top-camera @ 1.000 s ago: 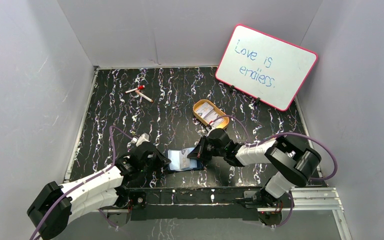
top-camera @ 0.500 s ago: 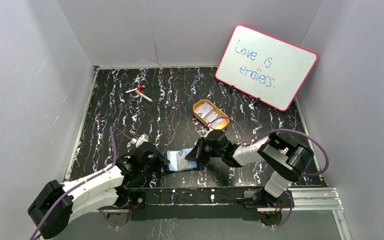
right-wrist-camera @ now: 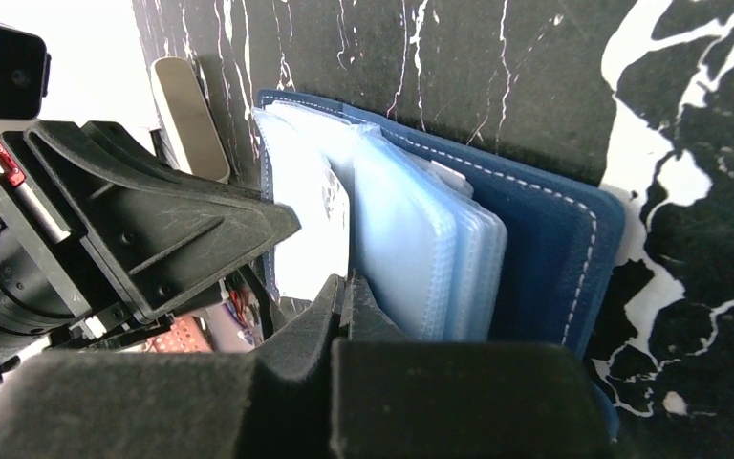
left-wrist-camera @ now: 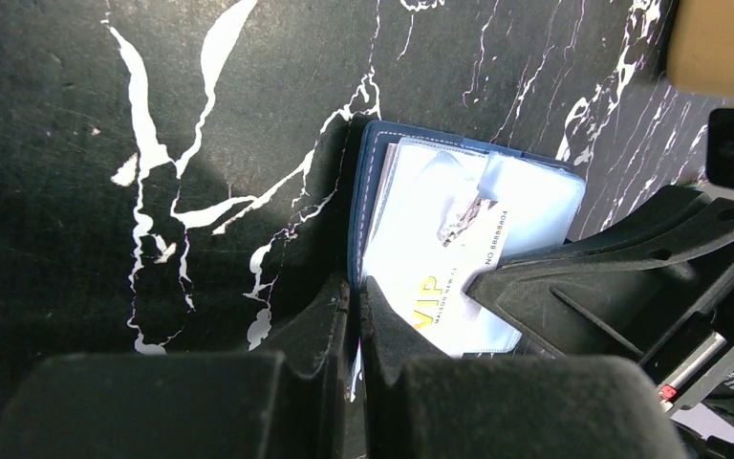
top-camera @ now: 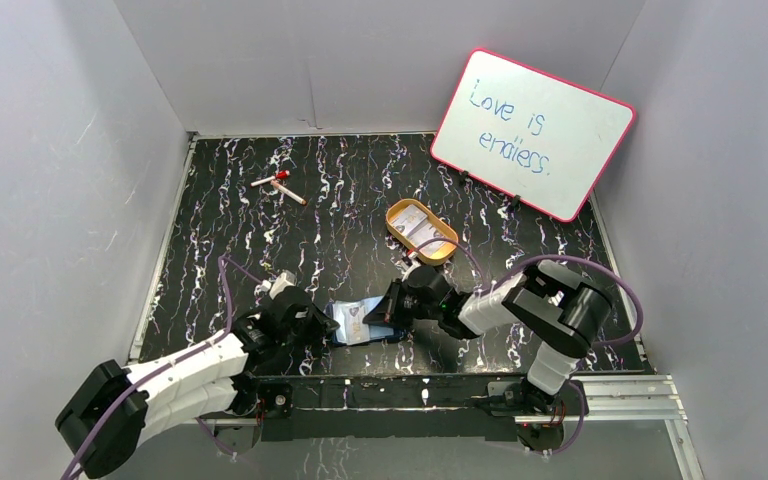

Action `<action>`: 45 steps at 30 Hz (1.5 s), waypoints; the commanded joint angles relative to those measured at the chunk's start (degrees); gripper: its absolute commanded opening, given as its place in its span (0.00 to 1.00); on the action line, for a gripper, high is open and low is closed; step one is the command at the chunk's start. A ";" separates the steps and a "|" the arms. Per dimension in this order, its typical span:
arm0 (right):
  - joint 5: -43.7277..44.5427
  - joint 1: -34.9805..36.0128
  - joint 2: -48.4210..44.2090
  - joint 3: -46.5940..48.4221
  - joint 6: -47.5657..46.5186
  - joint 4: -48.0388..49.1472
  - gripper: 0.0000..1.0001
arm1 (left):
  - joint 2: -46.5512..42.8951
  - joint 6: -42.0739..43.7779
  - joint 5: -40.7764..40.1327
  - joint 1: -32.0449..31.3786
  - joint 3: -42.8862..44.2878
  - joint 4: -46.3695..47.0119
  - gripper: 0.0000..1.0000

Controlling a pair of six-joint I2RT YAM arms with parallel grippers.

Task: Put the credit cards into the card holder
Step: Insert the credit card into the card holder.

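Black worktop [top-camera: 350, 200], veined all over with white streaks, boxed in by plain pale walls [top-camera: 60, 150] at the back and on both sides. A pink-framed whiteboard [top-camera: 532, 132] leans in the far right corner, reading "Love is endless." Two marker pens [top-camera: 280, 185] lie crossed at the far left, well apart from everything else.

Now the containers. An oval golden tin [top-camera: 448, 250] sits right of centre, with pale cards [top-camera: 416, 222] lying flat inside it. Just nearer than the tin, close to the front edge and between the two arms, is the card holder [top-camera: 358, 322]. It lies open on the worktop, navy cover down, with a fan of light blue pockets [right-wrist-camera: 411, 239] standing up from it.

The left end effector [left-wrist-camera: 354, 292] comes in low from the left, its fingers pressed together and clamped on the navy edge of the card holder. The right end effector [right-wrist-camera: 344, 287] reaches in from the other side, fingers pinched tight on the edge of a white credit card [left-wrist-camera: 430, 287] with gold "VIP" lettering. That card lies over the open holder, its far end tucked in among the blue pockets and its near end out in the open. The two end effectors sit nearly nose to nose across the holder.
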 commanded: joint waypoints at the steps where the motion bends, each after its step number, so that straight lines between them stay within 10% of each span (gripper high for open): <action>1: 4.23 2.17 0.90 -0.81 2.03 -1.13 0.00 | -1.35 -1.14 -0.73 0.13 -1.99 -2.04 0.00; 25: 14.96 1.97 -7.17 1.48 -4.53 -17.39 0.00 | -3.10 -1.20 -0.81 0.13 -1.82 -4.14 0.00; 45: 7.41 1.76 -3.78 4.25 -9.43 -15.56 0.00 | -2.16 -1.33 -0.46 0.07 -1.99 -3.18 0.00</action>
